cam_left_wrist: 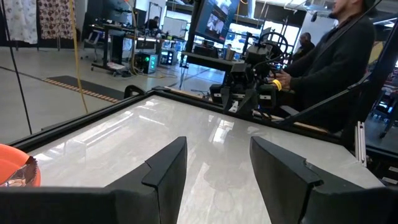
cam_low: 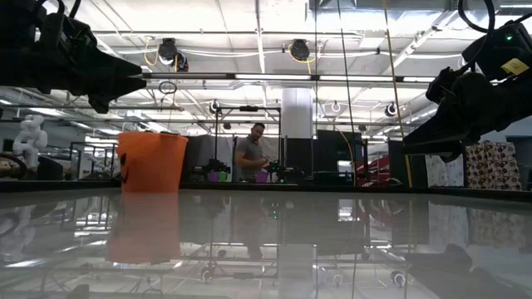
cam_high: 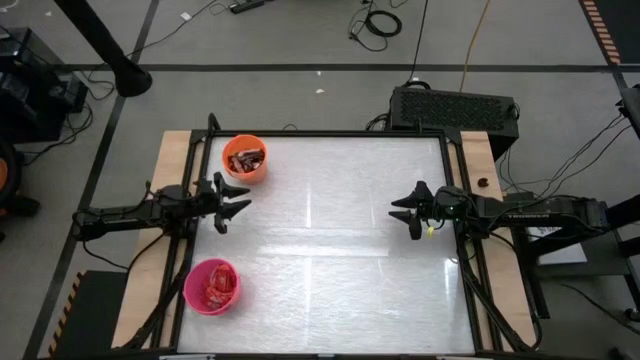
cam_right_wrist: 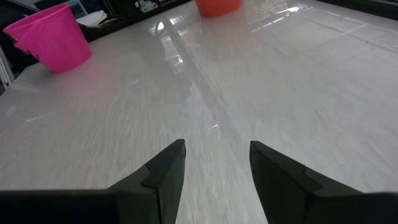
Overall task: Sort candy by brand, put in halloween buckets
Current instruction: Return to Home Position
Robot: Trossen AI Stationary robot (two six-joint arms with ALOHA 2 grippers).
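Your left gripper (cam_high: 235,207) hangs open, empty, between the orange bucket (cam_high: 226,170) and the pink bucket (cam_high: 190,290) (candy (cam_high: 246,158) inside both); your right gripper (cam_high: 395,210) is likewise open, empty, well apart.

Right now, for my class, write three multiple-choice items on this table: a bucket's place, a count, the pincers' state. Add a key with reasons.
1. The orange bucket stands: A by the left arm; B by the right arm; C midway between the arms.
2. Buckets on the table: A one; B two; C three.
3. The left pincer and right pincer are: A both open, empty; B both shut; C one open, one shut.
Key: 1 A, the high view shows it near the left arm; 2 B, only the orange one and the pink bucket; 3 A, each wrist view shows a bare gap between the fingers.
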